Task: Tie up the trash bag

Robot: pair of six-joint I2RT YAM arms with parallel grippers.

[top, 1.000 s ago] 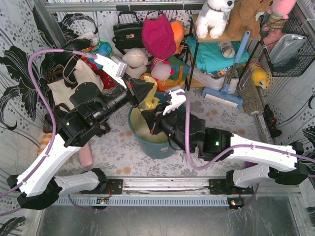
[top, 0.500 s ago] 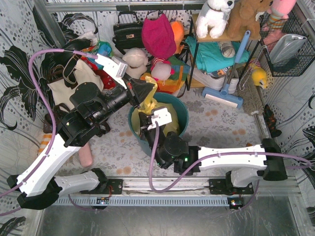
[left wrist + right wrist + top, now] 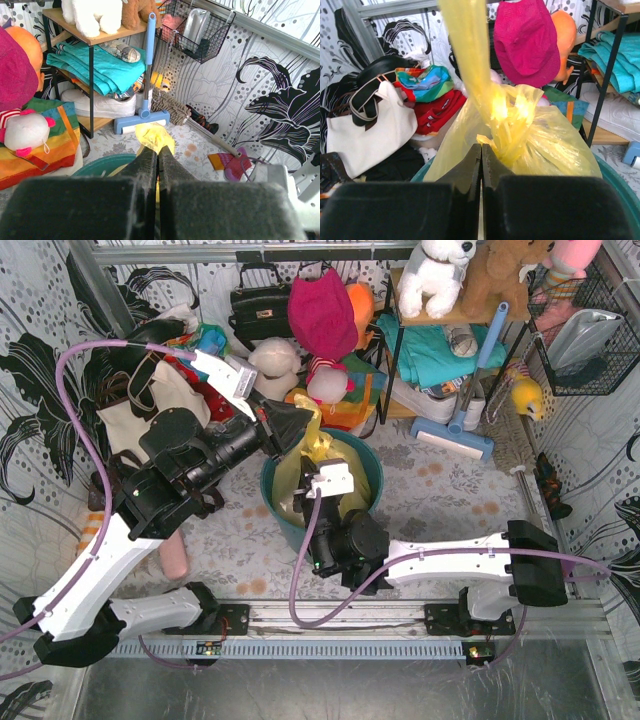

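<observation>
Scene as you have it, largest item first.

1. Shelf rack (image 3: 91,90), back right: plush toys (image 3: 97,15) on the top board. Folded teal cloth (image 3: 100,67) lies on the middle level and a white shoe (image 3: 100,105) on the lower one.
2. Teal bin (image 3: 368,458), upright on the floor between your two arms. It holds the trash bag (image 3: 550,145), which fills the opening and bulges above the rim. You cannot make out the bag's contents through the yellow film.
3. The bag's top is gathered into a neck, and one twisted strip runs up and away from it.
4. Cream tote (image 3: 367,132), left of the bin, slumped, black straps on top; interior not visible.
5. Wire basket (image 3: 200,35), hung on the right wall, with a silver pouch (image 3: 197,22) standing in it.
6. Left gripper (image 3: 157,150): jaws closed, yellow plastic pinched between them and sprouting past the tips, above the bin's far rim.
7. Right gripper (image 3: 481,146): jaws closed, tips pressed against the gathered neck. You cannot tell whether any film is caught.
</observation>
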